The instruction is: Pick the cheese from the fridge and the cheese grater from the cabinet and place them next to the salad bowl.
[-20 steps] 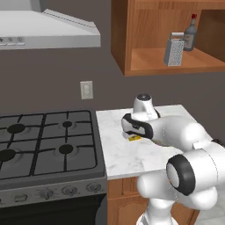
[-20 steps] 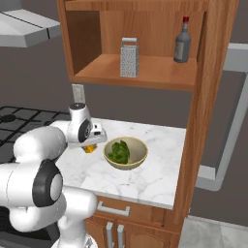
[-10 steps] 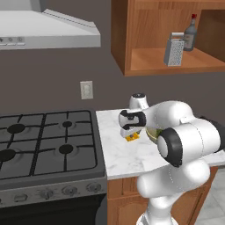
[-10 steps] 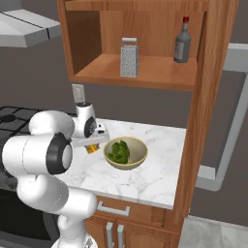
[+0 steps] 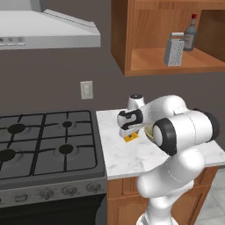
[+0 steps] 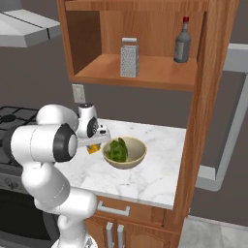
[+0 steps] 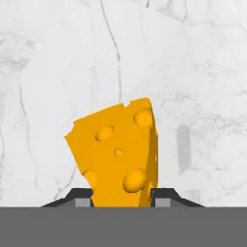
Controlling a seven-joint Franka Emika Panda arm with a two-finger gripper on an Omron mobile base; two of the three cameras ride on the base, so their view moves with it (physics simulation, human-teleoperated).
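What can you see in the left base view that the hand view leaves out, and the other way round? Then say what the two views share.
Left base view alone: the stove, the range hood, a wall outlet, and the cabinet with the cheese grater and a dark bottle on its shelf. Hand view alone: the holes in the cheese and the two fingertips closed against its sides, over the veined marble. Both share the cheese, the gripper shut on it, and the marble counter beneath.

Dark grey wall [image 5: 52, 74] with white outlet [image 5: 86, 89]; range hood [image 5: 48, 33] far left above black gas stove [image 5: 44, 140]; white marble counter [image 6: 145, 169] right.
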